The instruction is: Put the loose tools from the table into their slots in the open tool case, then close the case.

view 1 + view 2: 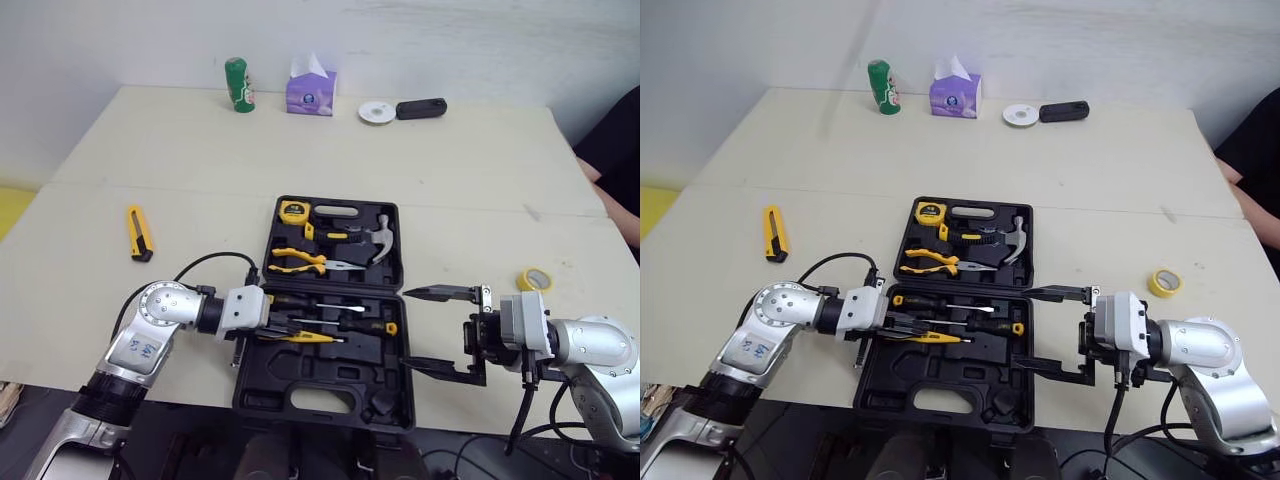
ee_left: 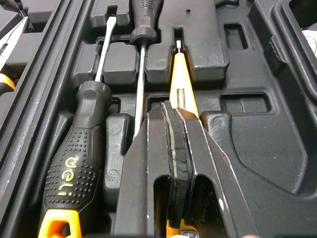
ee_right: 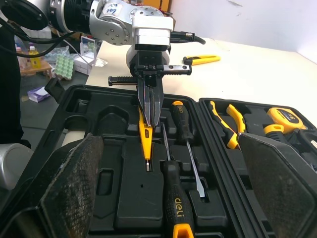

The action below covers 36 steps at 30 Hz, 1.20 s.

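- Your left gripper (image 2: pixel 171 111) has its fingers pressed together, with no gap showing. Its tips are down on the yellow tester screwdriver (image 2: pixel 181 82), which lies in a slot in the near half of the tool case (image 1: pixel 320 378).
- The tester runs underneath the fingers, not between them. Judge this as pushing it into its slot, not holding it.
- Just far of the tester lie two black-handled screwdrivers (image 1: pixel 365 326), side by side in their own slots.
- If the tips slide off the tester, they could catch on a neighbouring shaft and lever it out.
- If the tester sits proud of its slot, the case may not close later.
- Your right gripper (image 1: pixel 1065 330) is spread wide and holds nothing. It sits at the case's right edge, and its near finger reaches over the rim.
- Moving that arm left could shove the whole case and knock the left gripper out of line.
- The far half of the case holds the tape measure (image 1: pixel 293 211), pliers (image 1: pixel 300 262) and hammer (image 1: pixel 378 240).
- The yellow utility knife (image 1: pixel 139 232) lies loose on the table, well to the left of the case.
- A yellow tape roll (image 1: pixel 534 279) sits just beside your right wrist, where a swing of that arm could sweep it away.
- The left arm's black cable (image 1: pixel 210 262) loops near the case's left edge and could get trapped when you close the case.
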Tool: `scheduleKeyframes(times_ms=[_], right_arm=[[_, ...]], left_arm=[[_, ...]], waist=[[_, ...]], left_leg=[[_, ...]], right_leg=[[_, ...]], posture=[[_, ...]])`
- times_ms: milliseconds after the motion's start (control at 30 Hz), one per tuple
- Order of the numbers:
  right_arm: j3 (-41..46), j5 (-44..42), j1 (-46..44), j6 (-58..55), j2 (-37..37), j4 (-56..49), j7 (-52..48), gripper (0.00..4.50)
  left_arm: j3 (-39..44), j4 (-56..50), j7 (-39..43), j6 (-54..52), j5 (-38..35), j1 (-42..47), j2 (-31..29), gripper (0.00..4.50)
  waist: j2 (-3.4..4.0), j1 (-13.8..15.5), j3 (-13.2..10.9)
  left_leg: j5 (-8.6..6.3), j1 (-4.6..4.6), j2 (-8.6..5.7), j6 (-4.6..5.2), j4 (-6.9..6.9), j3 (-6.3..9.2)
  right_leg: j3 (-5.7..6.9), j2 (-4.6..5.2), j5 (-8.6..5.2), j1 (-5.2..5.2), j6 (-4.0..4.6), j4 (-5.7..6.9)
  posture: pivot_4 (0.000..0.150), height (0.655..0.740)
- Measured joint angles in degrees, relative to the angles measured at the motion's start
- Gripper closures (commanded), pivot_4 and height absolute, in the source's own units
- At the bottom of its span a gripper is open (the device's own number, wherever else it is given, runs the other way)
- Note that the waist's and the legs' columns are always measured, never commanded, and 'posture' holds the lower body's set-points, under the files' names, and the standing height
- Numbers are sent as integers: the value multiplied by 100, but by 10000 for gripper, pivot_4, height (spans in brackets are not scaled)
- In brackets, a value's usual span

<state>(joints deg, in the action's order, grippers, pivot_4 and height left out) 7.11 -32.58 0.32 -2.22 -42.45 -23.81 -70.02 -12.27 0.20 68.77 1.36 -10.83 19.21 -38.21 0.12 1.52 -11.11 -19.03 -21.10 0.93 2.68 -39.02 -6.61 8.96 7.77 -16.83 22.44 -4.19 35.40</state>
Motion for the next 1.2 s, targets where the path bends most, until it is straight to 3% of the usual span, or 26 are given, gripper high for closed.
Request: scheduleKeyframes(times_ms=[400, 500, 600, 767, 867, 967, 1200], right_arm=[[69, 110, -114, 179, 30, 232, 78, 0], [589, 117, 105, 346, -59, 622, 91, 0], [1160, 112, 279, 506, -48, 1153, 205, 0], [2062, 241, 556, 1230, -43, 2230, 295, 0], [2605, 437, 698, 1833, -15, 3069, 491, 0], [3291, 643, 979, 2454, 61, 4207, 977, 0], [3714, 793, 1384, 3259, 72, 5362, 1422, 0]], left_arm=[[348, -115, -273, 53, -270, -305, 161, 44531], [979, -141, -329, -124, -714, -406, 2, 44531], [1736, -136, -447, -468, -1133, -556, -317, 36407], [2836, 251, -951, -573, -1254, -998, -566, 13022], [3611, 773, -1348, -554, -1273, -1258, -668, 1240], [4739, 1478, -1870, -518, -1442, -1764, -652, 1240], [5792, 2543, -2748, -390, -1502, -2174, -614, 1240]], waist=[[28, 4, 13], [1, -4, -4], [1, -24, -6], [5, -28, -12], [5, -28, -12], [3, -40, -13], [1, -51, -14]], left_leg=[[-2, -14, -1, 2, 1, 3], [-1, -21, -1, 2, 1, 8], [-2, -19, -1, 2, 1, 6], [-2, -15, 0, 1, 8, 4], [-3, -13, 0, -1, 19, 3], [0, -2, -3, -5, 71, -7], [-9, 12, -2, -48, 91, -11]], right_leg=[[4, 1, 1, 8, -2, -6], [11, 0, 1, 11, -2, -9], [11, -1, 2, 7, -3, -14], [10, -3, 2, 7, -3, -13], [9, -3, 2, 9, -3, -20], [6, -4, 2, 12, -3, -49], [-1, -3, 1, 13, -2, -45]], posture=[[1500, 7400], [1500, 7400], [1500, 7400], [1500, 7400], [1500, 7400], [1500, 7400], [1500, 7400]])
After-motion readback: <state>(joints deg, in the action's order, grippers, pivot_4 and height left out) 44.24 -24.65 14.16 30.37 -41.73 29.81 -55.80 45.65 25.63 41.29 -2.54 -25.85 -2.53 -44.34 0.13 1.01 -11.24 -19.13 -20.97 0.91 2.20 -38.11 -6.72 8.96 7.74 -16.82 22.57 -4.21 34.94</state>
